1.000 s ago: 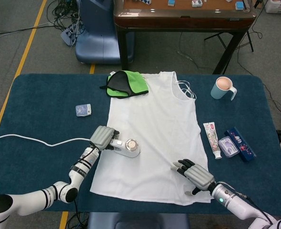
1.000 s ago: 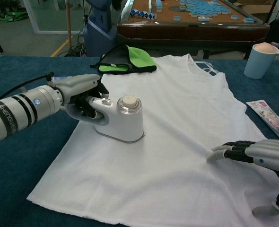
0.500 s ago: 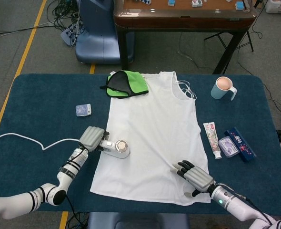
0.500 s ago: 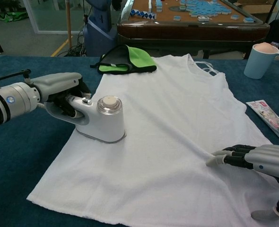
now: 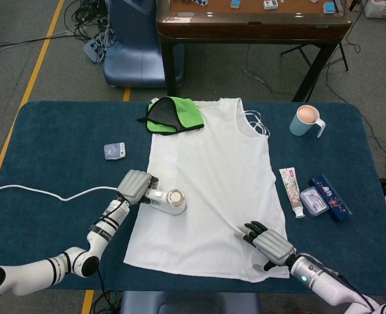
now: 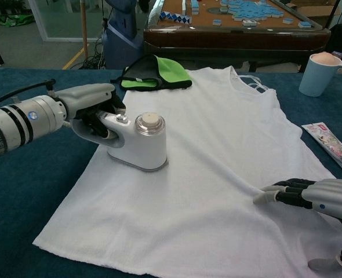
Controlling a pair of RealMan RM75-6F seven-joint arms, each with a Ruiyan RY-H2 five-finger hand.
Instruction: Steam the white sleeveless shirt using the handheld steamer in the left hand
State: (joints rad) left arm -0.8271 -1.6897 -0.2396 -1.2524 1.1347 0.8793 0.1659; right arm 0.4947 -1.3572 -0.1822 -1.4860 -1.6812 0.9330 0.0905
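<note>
Here the left hand (image 6: 93, 110) grips the steamer (image 6: 139, 142), which sits flat on the shirt (image 5: 209, 183) near its left edge. Right hand (image 6: 313, 194) holds nothing, fingers extended together, fingertips (image 6: 264, 197) pressing the shirt's lower right part against the table (image 5: 55, 150).

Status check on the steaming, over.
Left hand grips steamer on shirt's left edge. Right hand presses hem. Green-black cloth overlaps shoulder.
</note>
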